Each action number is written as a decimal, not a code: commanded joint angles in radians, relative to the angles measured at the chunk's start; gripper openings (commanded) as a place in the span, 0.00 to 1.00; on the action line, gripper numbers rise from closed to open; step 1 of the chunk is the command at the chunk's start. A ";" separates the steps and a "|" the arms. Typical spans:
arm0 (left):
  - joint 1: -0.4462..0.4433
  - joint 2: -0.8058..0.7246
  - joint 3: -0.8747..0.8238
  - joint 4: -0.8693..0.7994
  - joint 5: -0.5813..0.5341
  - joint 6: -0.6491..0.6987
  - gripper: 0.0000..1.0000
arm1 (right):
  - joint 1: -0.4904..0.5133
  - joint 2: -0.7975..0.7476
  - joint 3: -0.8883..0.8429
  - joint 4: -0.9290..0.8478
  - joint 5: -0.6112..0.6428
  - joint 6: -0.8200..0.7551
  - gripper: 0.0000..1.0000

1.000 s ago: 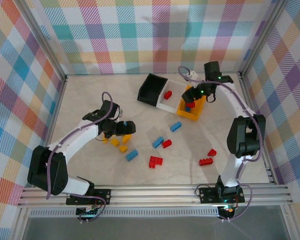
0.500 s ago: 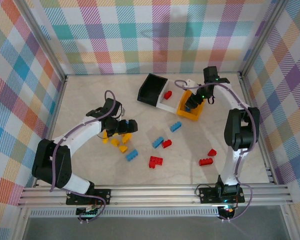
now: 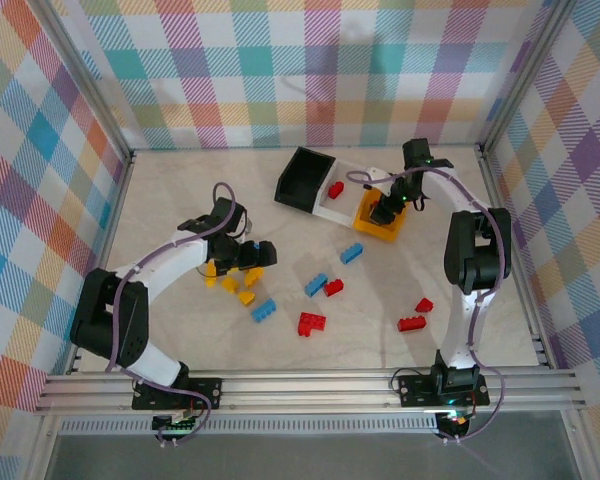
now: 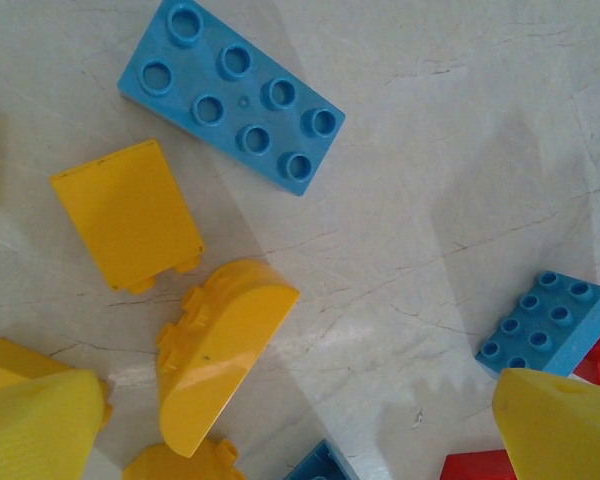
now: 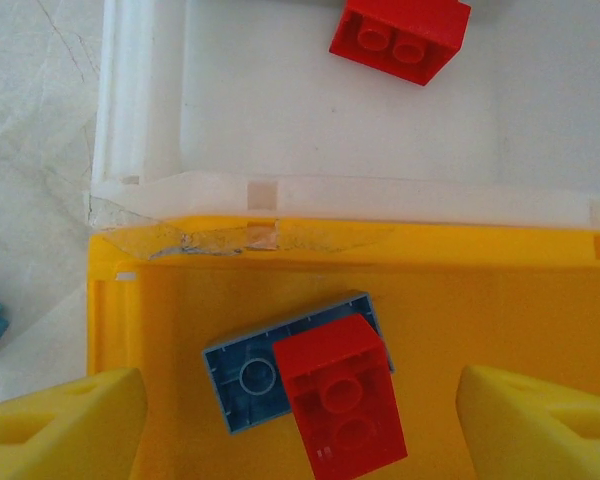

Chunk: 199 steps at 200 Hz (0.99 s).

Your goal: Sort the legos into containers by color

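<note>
Red lego [image 5: 338, 400] atop blue lego [image 5: 242, 378], clear of orange-yellow bin [image 5: 430, 255] walls.

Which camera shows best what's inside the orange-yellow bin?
Right wrist: it looks straight into the orange-yellow bin, where a red brick lies on a blue brick. In top external the right claw hangs over the bin, hiding most of its inside.
</note>
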 commanded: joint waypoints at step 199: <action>-0.007 0.052 0.006 0.009 0.000 -0.054 1.00 | -0.045 0.063 0.055 0.081 -0.156 0.111 0.17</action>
